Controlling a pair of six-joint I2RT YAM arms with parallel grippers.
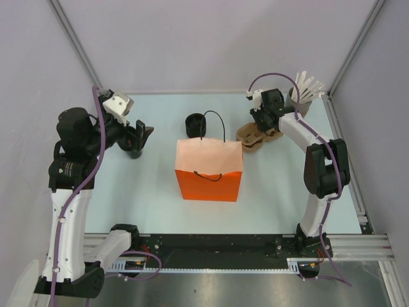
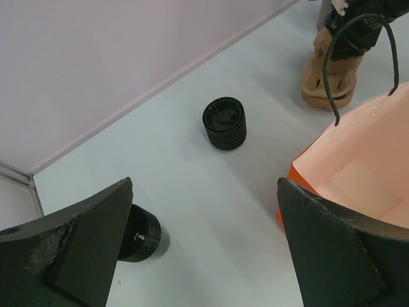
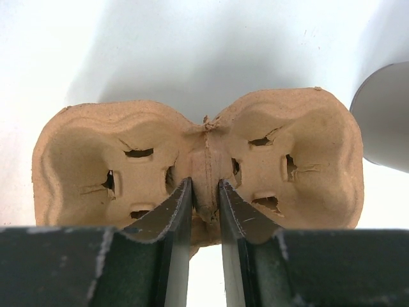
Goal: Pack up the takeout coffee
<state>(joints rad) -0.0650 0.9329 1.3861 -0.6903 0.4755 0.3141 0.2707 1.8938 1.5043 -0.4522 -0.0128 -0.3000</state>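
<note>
left end effector (image 2: 204,192): spread wide, empty | right end effector (image 3: 204,188): pinching pulp cup carrier (image 3: 300,147) centre ridge

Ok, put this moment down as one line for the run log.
left jaws: open, holding nothing | right jaws: closed on cup carrier centre ridge | orange bag: upright, open

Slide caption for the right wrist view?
Right pincer pinching the centre ridge of an empty two-cup pulp carrier.
</note>
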